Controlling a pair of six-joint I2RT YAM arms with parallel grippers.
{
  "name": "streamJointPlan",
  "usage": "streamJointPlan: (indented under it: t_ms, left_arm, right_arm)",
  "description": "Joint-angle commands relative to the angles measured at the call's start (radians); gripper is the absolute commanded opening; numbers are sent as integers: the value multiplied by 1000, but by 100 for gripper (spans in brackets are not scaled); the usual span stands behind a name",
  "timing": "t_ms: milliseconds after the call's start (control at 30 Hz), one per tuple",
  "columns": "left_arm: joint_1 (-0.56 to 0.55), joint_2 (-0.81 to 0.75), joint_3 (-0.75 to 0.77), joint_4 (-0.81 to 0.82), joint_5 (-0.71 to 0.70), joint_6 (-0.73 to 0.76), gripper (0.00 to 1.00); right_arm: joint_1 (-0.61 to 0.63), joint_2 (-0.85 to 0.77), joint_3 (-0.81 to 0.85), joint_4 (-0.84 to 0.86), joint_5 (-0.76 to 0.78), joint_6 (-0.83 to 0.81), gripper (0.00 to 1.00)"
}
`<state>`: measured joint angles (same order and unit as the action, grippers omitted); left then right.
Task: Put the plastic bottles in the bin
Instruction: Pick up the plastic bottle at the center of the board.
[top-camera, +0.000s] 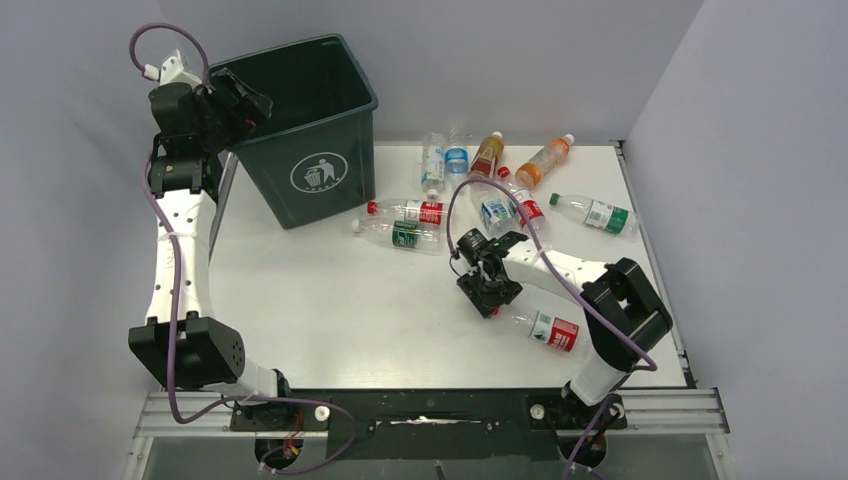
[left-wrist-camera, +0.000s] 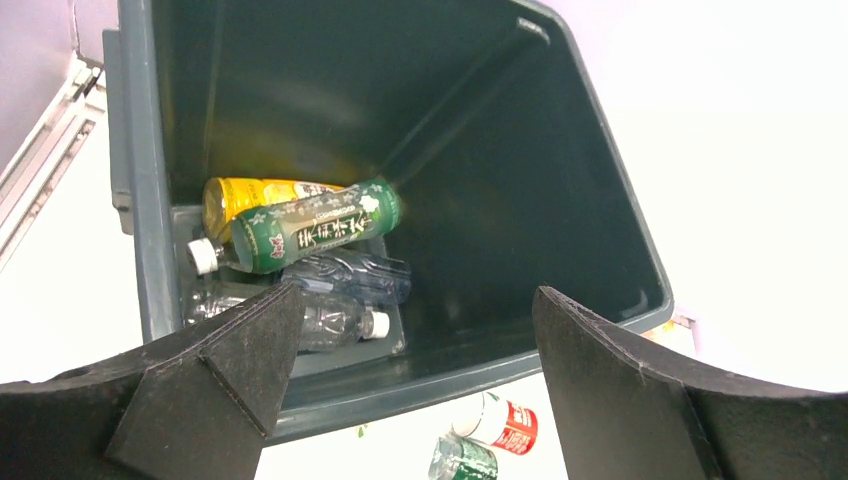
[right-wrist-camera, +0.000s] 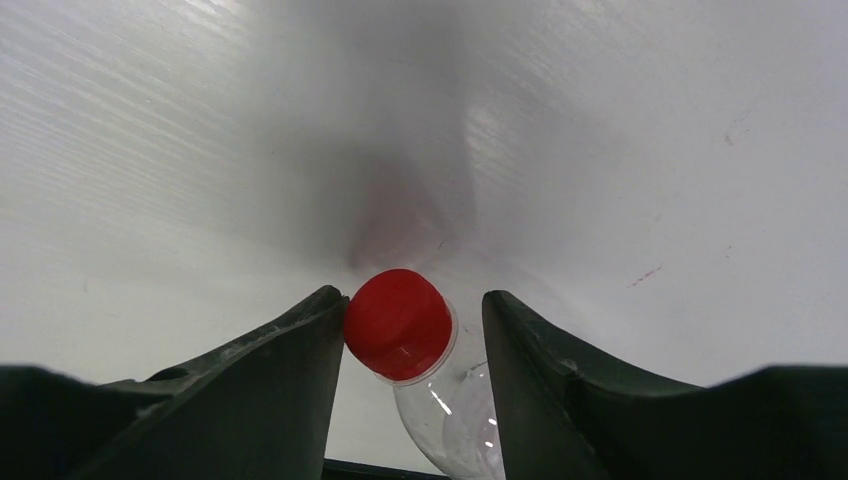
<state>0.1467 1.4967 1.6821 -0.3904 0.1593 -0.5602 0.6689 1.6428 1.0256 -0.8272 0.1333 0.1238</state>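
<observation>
White table (right-wrist-camera: 180, 120); red-capped bottle (right-wrist-camera: 400, 322) between right tool's (right-wrist-camera: 415, 305) parted fingers

Bright even light, table (left-wrist-camera: 760, 150) blown out, soft shadow, blurry bg

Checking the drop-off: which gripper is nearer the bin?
Left. The left gripper hangs open above the bin; the right gripper is far off, straddling a red-capped bottle on the table.
</observation>
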Motion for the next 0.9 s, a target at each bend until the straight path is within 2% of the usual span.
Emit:
streamJointPlan:
  t_ms: [0,433,567,867]
  left_arm:
    - [-2,-39,-2,17,-5,19,86]
    - [-11,-105,-81,14,33,9,86]
    - [-25,-142,-131,19,54,1,86]
    - [-183,-241,-289,22,22,16,86]
  right_arm:
    - [-8,16,10,13,40,4,50]
    - [-14,94,136,-23,86,-4,31]
    - [-14,99,183,-33,99,-6,30]
    - [-20,94,306,-42,98,-16,28]
